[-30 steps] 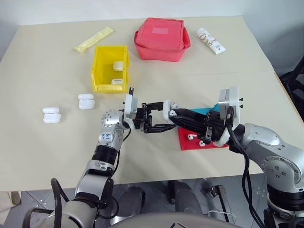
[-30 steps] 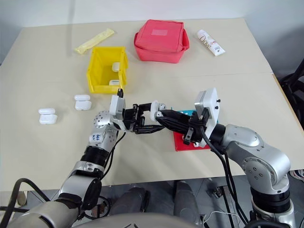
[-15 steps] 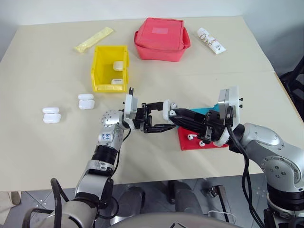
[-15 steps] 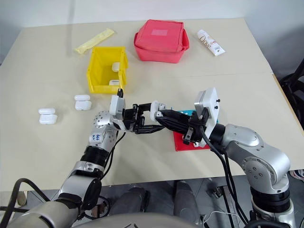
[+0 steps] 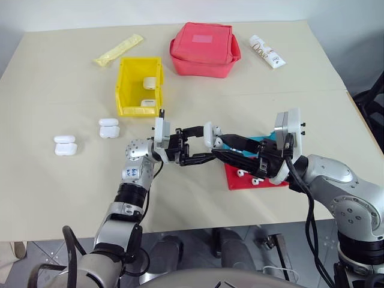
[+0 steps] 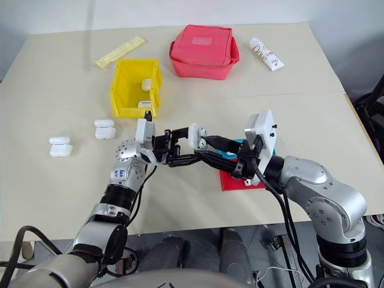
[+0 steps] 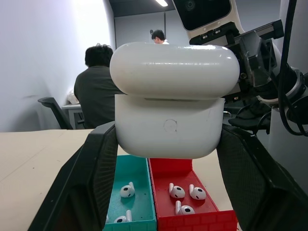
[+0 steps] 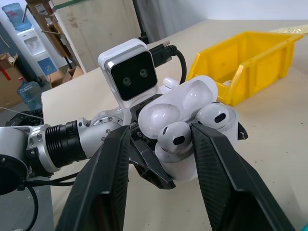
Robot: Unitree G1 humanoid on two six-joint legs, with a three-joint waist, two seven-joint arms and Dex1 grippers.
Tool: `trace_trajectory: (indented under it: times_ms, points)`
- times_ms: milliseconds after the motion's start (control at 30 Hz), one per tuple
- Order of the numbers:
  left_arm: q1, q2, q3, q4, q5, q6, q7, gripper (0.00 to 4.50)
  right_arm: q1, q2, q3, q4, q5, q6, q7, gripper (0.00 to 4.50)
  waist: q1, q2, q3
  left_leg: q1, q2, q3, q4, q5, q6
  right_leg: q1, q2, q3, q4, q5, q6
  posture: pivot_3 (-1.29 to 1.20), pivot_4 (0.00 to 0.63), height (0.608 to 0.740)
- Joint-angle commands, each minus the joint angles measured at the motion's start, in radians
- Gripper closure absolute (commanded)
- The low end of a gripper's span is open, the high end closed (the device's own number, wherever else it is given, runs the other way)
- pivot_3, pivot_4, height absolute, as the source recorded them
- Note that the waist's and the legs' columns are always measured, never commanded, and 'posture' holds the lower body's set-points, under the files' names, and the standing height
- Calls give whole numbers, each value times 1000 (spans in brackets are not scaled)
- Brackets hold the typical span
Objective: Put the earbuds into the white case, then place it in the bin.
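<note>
Earbuds seated in the open white case, their rounded heads standing above its rim, one of them between the two black fingers of the right gripper. Fingers parted on either side of that one earbud, one finger reaching between the two, no clear touch on them.

Largest first: counter, pale beige, bearing everything. Red fabric pouch at the far middle. Yellow bin left of the pouch, nearer the robot, with two white cases inside against its right wall. Red tray and teal tray side by side under the right arm, loose earbuds lying in both, as seen from the left wrist. White printed tube right of the pouch, yellow sachet at the far left.

White case held above the counter, in front of the bin and left of the trays, clamped tight at its lower body by the left gripper, lid tipped back. Right gripper reaching in from the right, tips at the case's mouth, so the two grippers meet over bare counter. Two more white cases and lying on the counter well to the left of the held one, apart from both grippers.

Two people seated in the background of the left wrist view.
</note>
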Motion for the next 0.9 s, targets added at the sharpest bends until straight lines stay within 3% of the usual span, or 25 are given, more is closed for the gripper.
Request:
trace_trajectory:
  times_ms: [33,900]
  points:
    - [-31,-18,11,-34,-30,-25,-1,1756,5,-24,27,3,-7,29,-3,2444,0,0,0,0,0,0,0,0,0,0,0,0,0,0,0,0,150,740]
    - [-57,20,20,43,-7,-50,-14,1756,-68,-120,-79,-41,63,68,-68,2444,0,0,0,0,0,0,0,0,0,0,-1,0,0,0,0,0,150,740]
